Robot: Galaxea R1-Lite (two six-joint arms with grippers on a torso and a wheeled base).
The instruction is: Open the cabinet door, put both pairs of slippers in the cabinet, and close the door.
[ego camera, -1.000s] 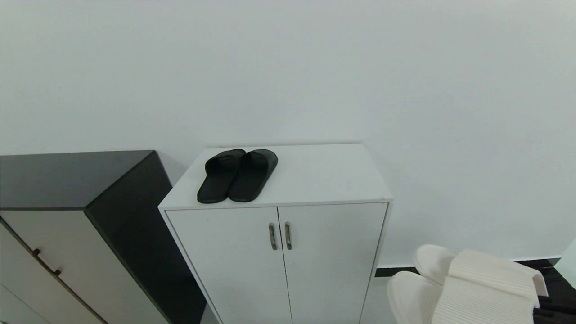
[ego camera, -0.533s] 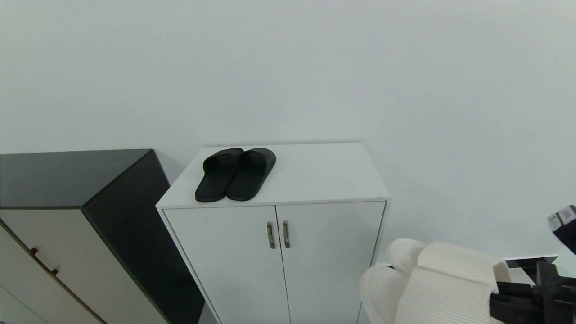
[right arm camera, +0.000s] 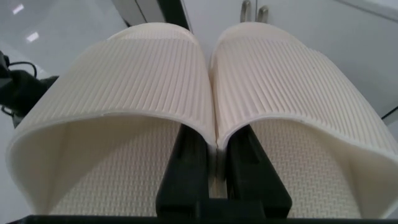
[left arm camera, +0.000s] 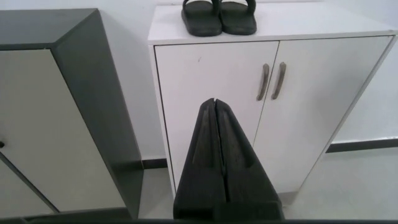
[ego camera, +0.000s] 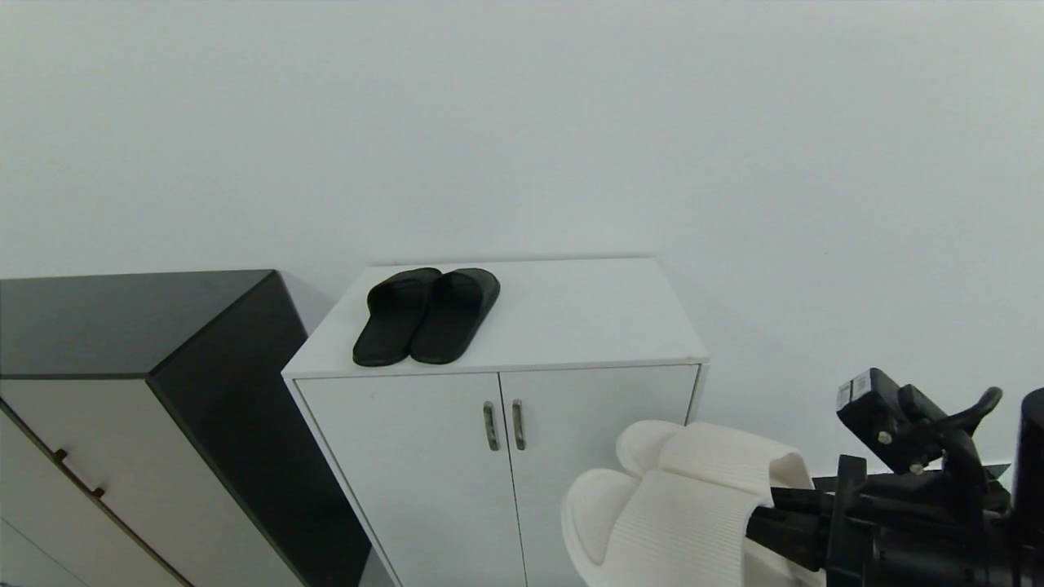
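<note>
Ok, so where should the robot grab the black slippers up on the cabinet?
Probably pinch the touching inner sides of the black slippers together, coming from the front: their heels face the front edge of the cabinet, and the straps open that way.

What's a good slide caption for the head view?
Right pincer holds the white slippers before the closed cabinet, black slippers on top.

Black slippers (ego camera: 426, 316); cream ribbed slippers (ego camera: 681, 501); white cabinet (ego camera: 587, 318), grey handles (ego camera: 490, 425); dresser (ego camera: 228, 399) black, beige front.

The white slippers (ego camera: 677, 505) probably hide the right gripper (right arm camera: 214, 158) tips; cabinet (ego camera: 408, 465) bottom cropped.
</note>
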